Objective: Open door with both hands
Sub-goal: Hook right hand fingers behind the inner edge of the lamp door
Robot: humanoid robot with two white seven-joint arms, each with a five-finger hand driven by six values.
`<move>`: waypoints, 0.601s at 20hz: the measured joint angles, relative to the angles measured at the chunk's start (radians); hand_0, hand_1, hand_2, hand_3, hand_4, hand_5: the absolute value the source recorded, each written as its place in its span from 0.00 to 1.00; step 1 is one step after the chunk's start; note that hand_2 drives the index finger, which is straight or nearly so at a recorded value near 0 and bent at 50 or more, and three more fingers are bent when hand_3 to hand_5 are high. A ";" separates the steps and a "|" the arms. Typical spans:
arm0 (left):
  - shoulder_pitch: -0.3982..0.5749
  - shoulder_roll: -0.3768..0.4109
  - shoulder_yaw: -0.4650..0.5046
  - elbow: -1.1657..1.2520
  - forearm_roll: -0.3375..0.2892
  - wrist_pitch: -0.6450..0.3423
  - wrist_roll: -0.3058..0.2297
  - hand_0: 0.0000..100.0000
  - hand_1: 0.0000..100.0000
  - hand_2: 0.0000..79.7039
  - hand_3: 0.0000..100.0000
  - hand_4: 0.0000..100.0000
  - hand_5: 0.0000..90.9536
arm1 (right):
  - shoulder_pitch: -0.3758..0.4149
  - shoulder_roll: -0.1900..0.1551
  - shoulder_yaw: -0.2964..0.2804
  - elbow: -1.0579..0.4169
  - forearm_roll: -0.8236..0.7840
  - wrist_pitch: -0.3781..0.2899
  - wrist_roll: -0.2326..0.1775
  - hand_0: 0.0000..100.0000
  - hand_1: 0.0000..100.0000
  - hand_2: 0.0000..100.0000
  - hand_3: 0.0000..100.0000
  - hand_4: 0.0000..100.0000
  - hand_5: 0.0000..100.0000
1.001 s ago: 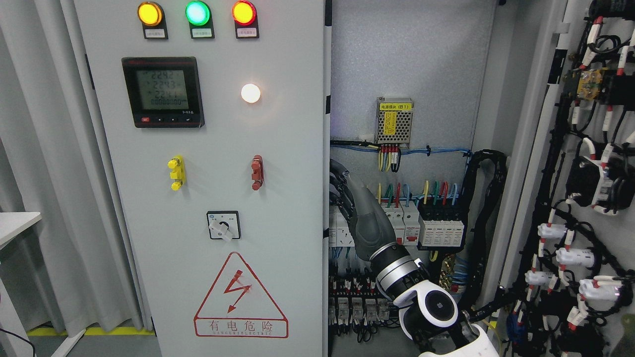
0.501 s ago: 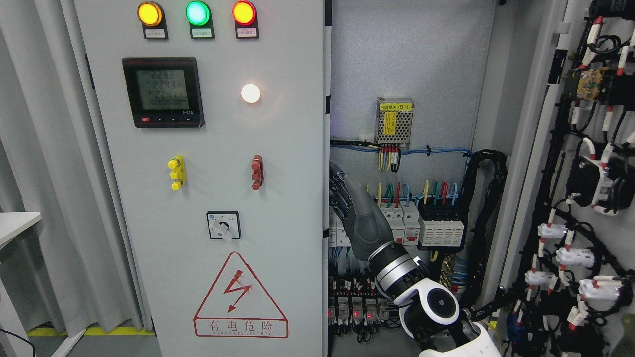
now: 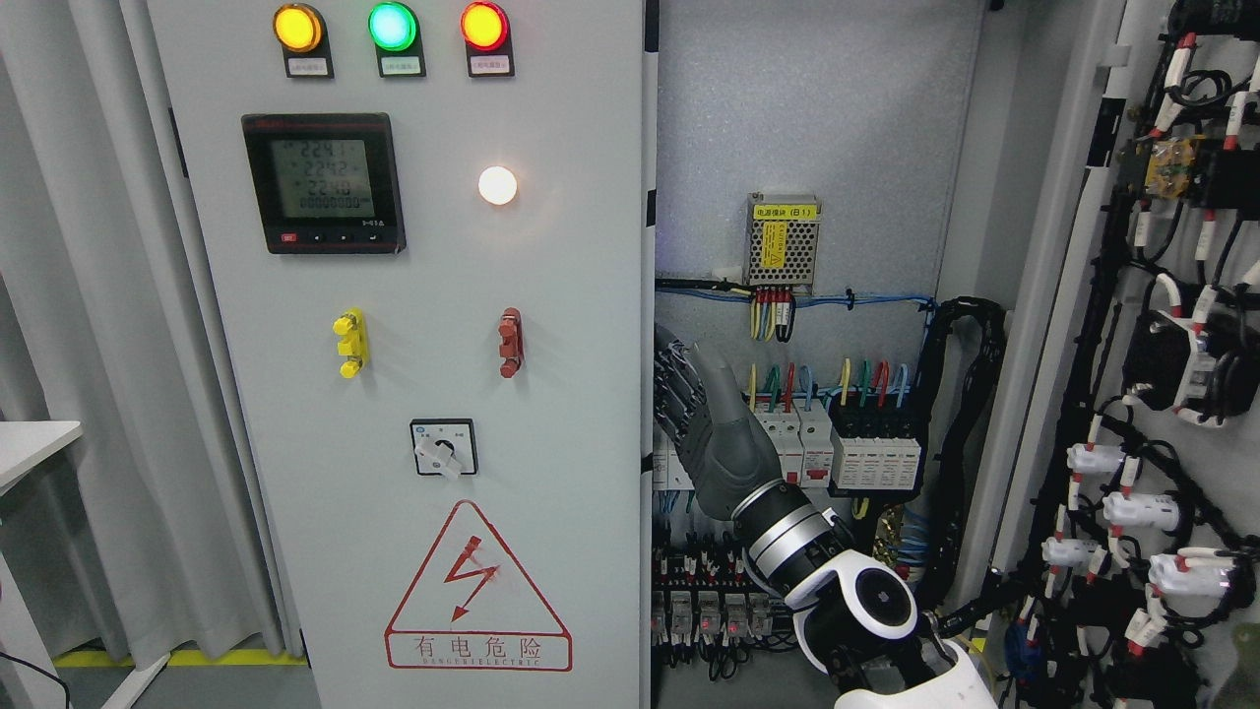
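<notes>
Door [image 3: 413, 394] of the grey electrical cabinet is filling the left half of the head view, its right edge standing beside the exposed cabinet interior [image 3: 807, 118]. Taking that door as the landmark: near its top three lamps are glowing, amber [image 3: 296, 27], green [image 3: 392, 26] and red [image 3: 483, 26]; below them a black meter [image 3: 324, 183] is showing digits, with a white lamp [image 3: 497, 185] lit to its right. Lower on the door are sitting a yellow handle [image 3: 348, 344], a red handle [image 3: 510, 343], a rotary switch [image 3: 443, 448] and a red lightning warning triangle [image 3: 477, 591].

Just right of the door's edge, the right hand [image 3: 679, 384] is reaching up from the lower right on a grey forearm with a white wrist joint [image 3: 866, 611]. Its dark fingers [image 3: 669, 366] are extended open at the door's right edge, partly hidden behind it.

Further right of the door, a yellow-labelled power supply [image 3: 783, 241] is sitting on the back panel above a row of breakers [image 3: 876, 453] with coloured wires. A second door [image 3: 1162, 345], swung wide open, is showing wiring on its inside. Left of the landmark door, grey curtains [image 3: 89, 345] are hanging and a white desk [image 3: 30, 443] corner is showing.
</notes>
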 measured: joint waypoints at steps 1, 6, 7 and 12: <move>0.000 0.000 0.000 0.000 0.000 0.000 0.000 0.30 0.00 0.03 0.03 0.04 0.00 | 0.000 0.000 -0.001 0.001 -0.007 0.003 0.002 0.22 0.00 0.00 0.00 0.00 0.00; 0.000 -0.001 -0.001 0.000 -0.001 0.000 0.000 0.30 0.00 0.03 0.03 0.04 0.00 | -0.002 0.000 -0.007 0.002 -0.046 0.017 0.011 0.22 0.00 0.00 0.00 0.00 0.00; 0.000 -0.001 -0.001 0.000 -0.001 0.000 0.000 0.30 0.00 0.03 0.03 0.04 0.00 | -0.002 0.000 -0.009 0.002 -0.050 0.017 0.011 0.22 0.00 0.00 0.00 0.00 0.00; 0.000 -0.001 -0.001 0.000 -0.001 0.000 0.000 0.30 0.00 0.03 0.03 0.04 0.00 | -0.003 0.000 -0.019 0.002 -0.067 0.020 0.030 0.22 0.00 0.00 0.00 0.00 0.00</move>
